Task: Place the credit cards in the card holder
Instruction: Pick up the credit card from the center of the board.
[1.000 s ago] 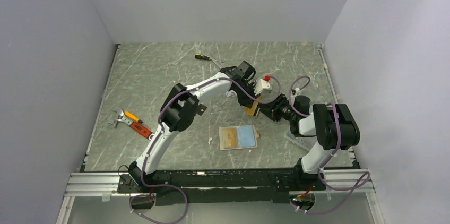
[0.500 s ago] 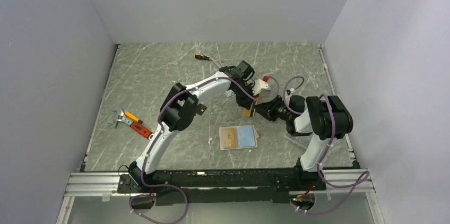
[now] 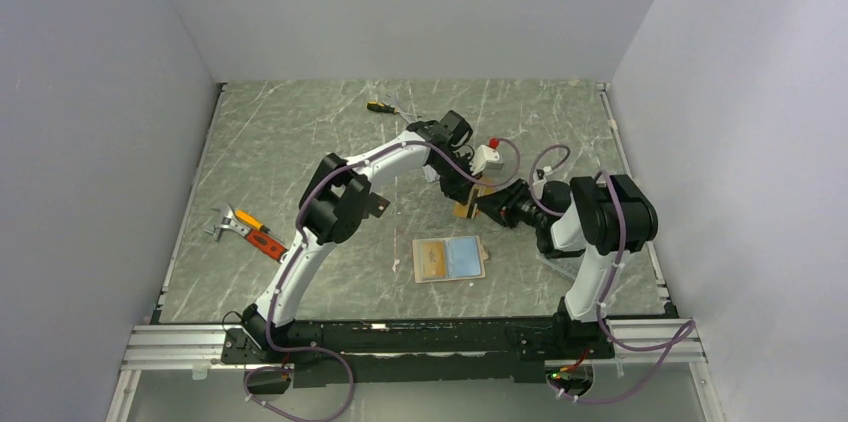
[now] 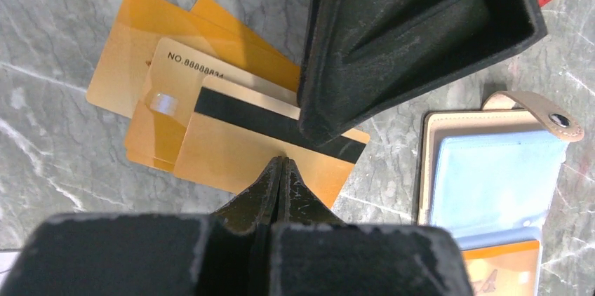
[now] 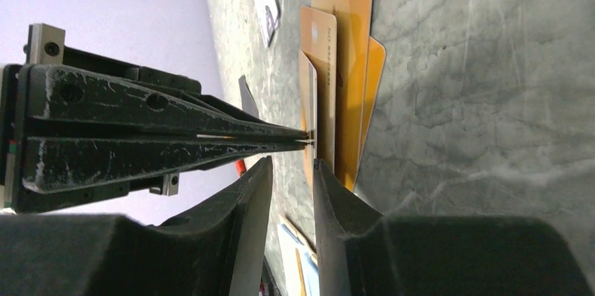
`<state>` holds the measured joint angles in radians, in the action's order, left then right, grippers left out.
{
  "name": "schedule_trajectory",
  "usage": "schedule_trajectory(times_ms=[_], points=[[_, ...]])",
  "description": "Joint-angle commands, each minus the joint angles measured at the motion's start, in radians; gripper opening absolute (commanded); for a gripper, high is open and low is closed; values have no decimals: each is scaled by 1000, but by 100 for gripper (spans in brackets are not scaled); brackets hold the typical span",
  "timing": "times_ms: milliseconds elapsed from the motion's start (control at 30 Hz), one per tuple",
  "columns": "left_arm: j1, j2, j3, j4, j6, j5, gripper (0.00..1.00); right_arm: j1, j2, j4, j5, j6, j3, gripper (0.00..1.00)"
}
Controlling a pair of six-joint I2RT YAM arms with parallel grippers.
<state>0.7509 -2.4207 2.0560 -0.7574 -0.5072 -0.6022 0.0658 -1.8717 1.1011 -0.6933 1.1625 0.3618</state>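
Several orange credit cards (image 4: 147, 71) lie fanned on the table. The top one (image 4: 238, 159) has a black stripe. My left gripper (image 4: 281, 163) is shut and its tip presses on this card's face. The right wrist view shows that card (image 5: 312, 99) edge-on, raised off the others, with the left fingertips (image 5: 298, 136) against it. My right gripper (image 5: 292, 163) is partly shut, its jaws at the card's near edge; its finger (image 4: 393, 36) hangs over the cards. The card holder (image 3: 448, 258) lies open nearby, showing blue and orange panels (image 4: 491, 170).
A yellow-handled screwdriver (image 3: 380, 107) lies at the back. Orange-handled tools (image 3: 245, 227) lie at the left. A clear plastic box (image 3: 553, 264) sits under the right arm. A small dark object (image 3: 378, 205) lies by the left arm's elbow.
The right gripper has moved left up to the cards. The left arm has shifted slightly left and toward the back edge, staying on them.
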Motion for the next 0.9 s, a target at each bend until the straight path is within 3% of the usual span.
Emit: schedule_trajectory(times_ms=[0,233,400,600,867], points=[[-21,-55,14,-27,10,-54,0,22,-13,77,-53,1,30,30],[-27,-63,24,-36,14,-57,0,23,91,-274,33,-158,49,31],[-27,-40,5,-33,11,-81,0,21,182,-426,80,-208,57,33],[-27,-41,13,-46,20,-77,0,45,255,-523,102,-229,49,35],[-41,-36,43,-57,66,-112,0,122,183,-401,101,-155,16,36]])
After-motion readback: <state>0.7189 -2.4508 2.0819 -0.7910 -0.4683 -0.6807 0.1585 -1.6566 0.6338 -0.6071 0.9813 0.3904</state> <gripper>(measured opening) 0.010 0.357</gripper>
